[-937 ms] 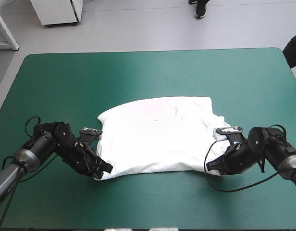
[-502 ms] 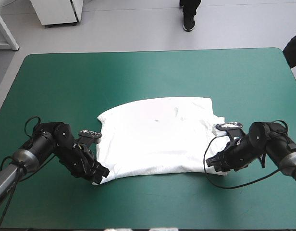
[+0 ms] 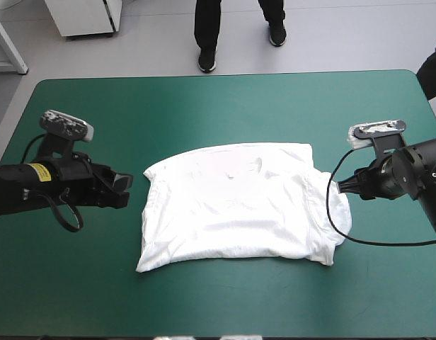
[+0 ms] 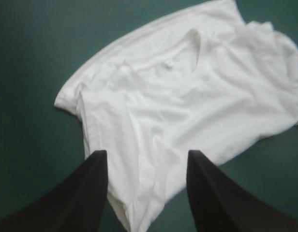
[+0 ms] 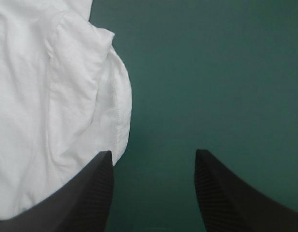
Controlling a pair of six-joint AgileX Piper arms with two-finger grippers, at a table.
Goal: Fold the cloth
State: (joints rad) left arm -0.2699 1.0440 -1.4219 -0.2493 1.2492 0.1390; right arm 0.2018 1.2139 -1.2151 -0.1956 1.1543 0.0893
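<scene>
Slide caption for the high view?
White T-shirt on the teal-green table, flanked by left gripper and right gripper, neither holding it.

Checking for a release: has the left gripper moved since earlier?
Yes: left gripper pulled away from the T-shirt's near corner toward the table's left edge.

Bare teal-green cover (image 3: 225, 106) lies all around the T-shirt (image 3: 232, 205), the lone obstacle.

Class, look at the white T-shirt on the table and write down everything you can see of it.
The T-shirt is white, soft, wrinkled fabric, lying flat on the teal-green cover, roughly rectangular. Its neckline, with a small label inside, faces the table's far edge. A sleeve bunches out toward the right gripper. Both that and the left gripper stand open, holding nothing.
</scene>
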